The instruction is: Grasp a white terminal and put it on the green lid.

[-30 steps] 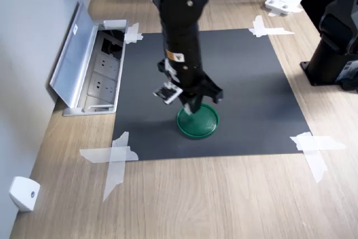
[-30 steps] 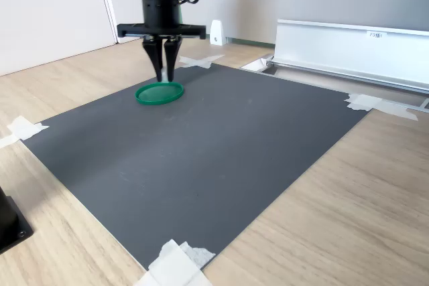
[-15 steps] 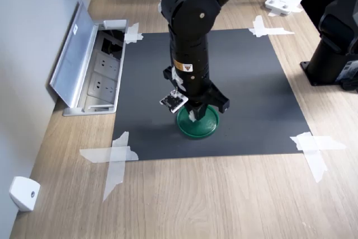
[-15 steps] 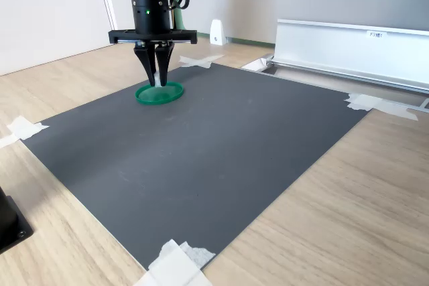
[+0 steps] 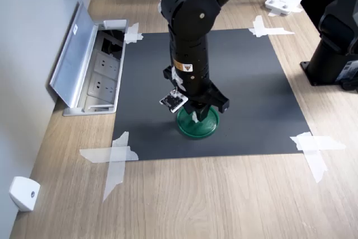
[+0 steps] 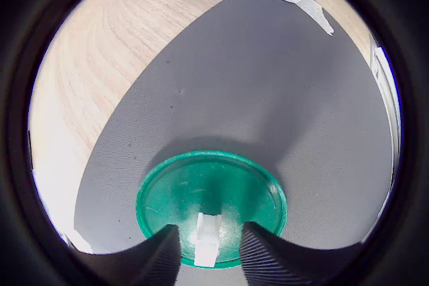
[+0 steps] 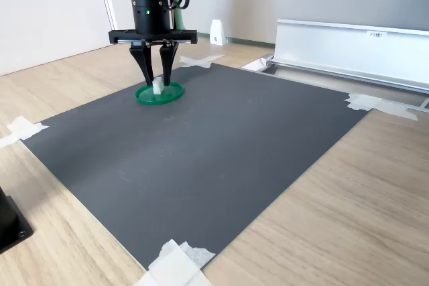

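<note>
On the green lid (image 6: 211,205) — which lies flat on the dark mat (image 7: 221,145) — the white terminal (image 6: 206,238) stands between the spread fingers (image 6: 159,256) of the gripper (image 7: 156,80). The jaws are parted, with a gap showing on each side of the piece in the wrist view. In the second exterior view the terminal (image 7: 157,87) looks upright, long axis vertical, near the lid's (image 7: 159,94) middle.
</note>
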